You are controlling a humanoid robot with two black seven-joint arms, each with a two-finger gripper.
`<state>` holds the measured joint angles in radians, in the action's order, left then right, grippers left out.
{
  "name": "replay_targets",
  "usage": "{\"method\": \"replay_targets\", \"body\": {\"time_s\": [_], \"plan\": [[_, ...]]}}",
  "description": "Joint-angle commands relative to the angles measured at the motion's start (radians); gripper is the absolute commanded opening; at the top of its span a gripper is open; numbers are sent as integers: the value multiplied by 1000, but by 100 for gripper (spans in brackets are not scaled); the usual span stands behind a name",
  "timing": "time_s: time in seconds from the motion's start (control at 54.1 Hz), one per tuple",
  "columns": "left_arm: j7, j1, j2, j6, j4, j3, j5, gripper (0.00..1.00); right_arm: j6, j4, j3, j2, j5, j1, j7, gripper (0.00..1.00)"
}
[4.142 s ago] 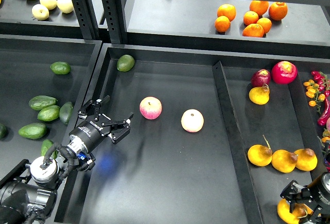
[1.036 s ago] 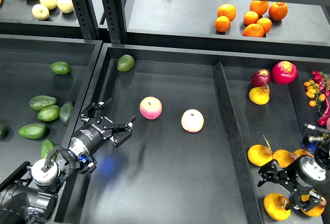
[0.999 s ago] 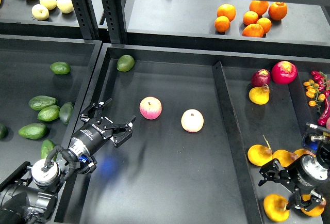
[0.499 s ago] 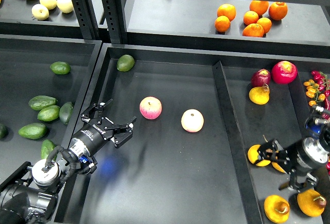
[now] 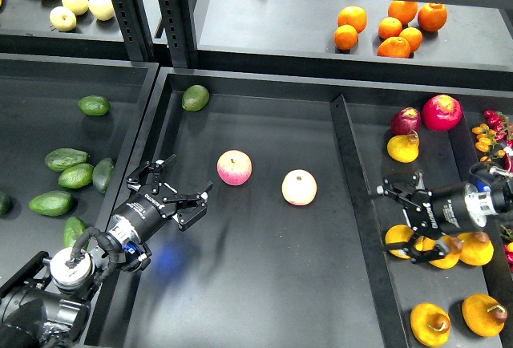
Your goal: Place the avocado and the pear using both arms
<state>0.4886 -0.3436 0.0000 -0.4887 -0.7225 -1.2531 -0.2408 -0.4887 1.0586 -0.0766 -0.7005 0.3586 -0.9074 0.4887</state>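
Several green avocados lie in the left bin; the nearest to my left gripper is a dark elongated avocado (image 5: 103,174). My left gripper (image 5: 172,193) is open and empty, just right of the wall between that bin and the middle tray. Several yellow-orange pears lie in the right bin. My right gripper (image 5: 398,221) is open, pointing left, one finger above the leftmost pear (image 5: 397,240) of a row of three, the other well behind it. It grips nothing.
Two apples (image 5: 234,167) (image 5: 299,187) and a rounder avocado (image 5: 195,97) lie in the middle tray (image 5: 264,284). A divider wall (image 5: 357,204) separates it from the right bin. Two more pears (image 5: 429,324) lie at the front right. Oranges (image 5: 390,26) are on the back shelf.
My right gripper has risen from the front right corner and swung left to the row of pears. Two pears now lie uncovered at the front. My left arm has barely moved.
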Motion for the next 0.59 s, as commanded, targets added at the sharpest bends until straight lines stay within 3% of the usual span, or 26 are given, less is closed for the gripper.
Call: {"method": "replay_targets", "body": {"time_s": [0.0, 0.259, 0.573], "plan": [[0, 2, 0, 0, 3, 1, 0, 99, 0, 8, -211, 22, 42, 148, 0, 99], [0, 5, 0, 0, 0, 0, 0, 99, 0, 8, -612, 130, 86, 454, 0, 99], [0, 2, 0, 0, -20, -37, 0, 99, 0, 12, -937, 289, 148, 639, 0, 100]]}}
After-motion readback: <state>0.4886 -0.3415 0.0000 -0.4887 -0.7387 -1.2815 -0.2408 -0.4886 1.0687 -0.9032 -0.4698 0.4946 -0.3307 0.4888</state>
